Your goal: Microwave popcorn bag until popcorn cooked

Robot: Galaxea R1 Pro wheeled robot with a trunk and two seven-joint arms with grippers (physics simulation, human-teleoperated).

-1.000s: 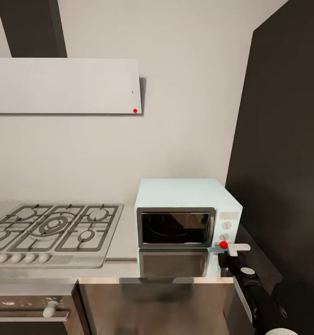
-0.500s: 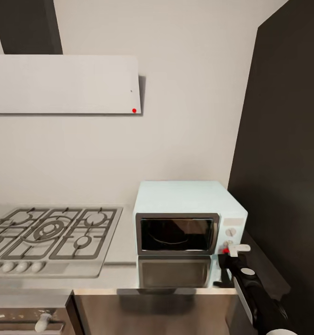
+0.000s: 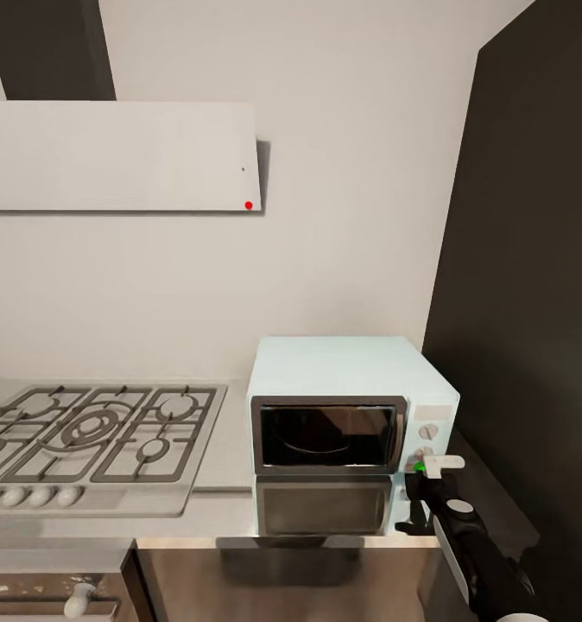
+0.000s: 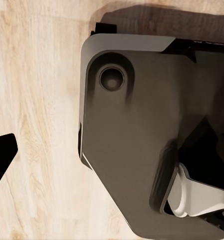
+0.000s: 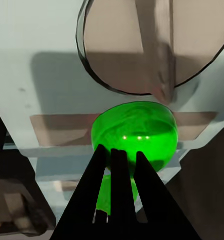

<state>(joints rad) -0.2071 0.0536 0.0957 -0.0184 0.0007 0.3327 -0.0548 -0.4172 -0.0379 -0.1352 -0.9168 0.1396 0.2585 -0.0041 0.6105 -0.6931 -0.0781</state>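
**Right at the microwave's green button**

Now the right gripper (image 3: 435,467) is reaching up to the control panel at the right end of the microwave (image 3: 338,367), its dark fingertips lying against the green button (image 3: 420,467) low on that panel. Through the right wrist camera the dark fingers (image 5: 99,180) are sitting pressed together with barely a slit between them, clenched on nothing, and their tips are overlapping the glowing green button (image 5: 134,132); a round knob (image 5: 141,45) is showing just beyond it on the pale blue face. The black right arm (image 3: 477,553) is rising from below the microwave's right corner.

The microwave is standing on the steel countertop (image 3: 213,514) with its dark door (image 3: 328,434) closed, and the glass is too dark to tell whether the bag is lying inside. A gas hob (image 3: 97,428) is sitting on the countertop to the microwave's left; a white hood (image 3: 118,155) is hanging on the wall above that.

From the left wrist camera, the robot's dark base (image 4: 141,140) is showing over a pale wooden floor (image 4: 37,100), and I cannot tell how the left gripper is set.
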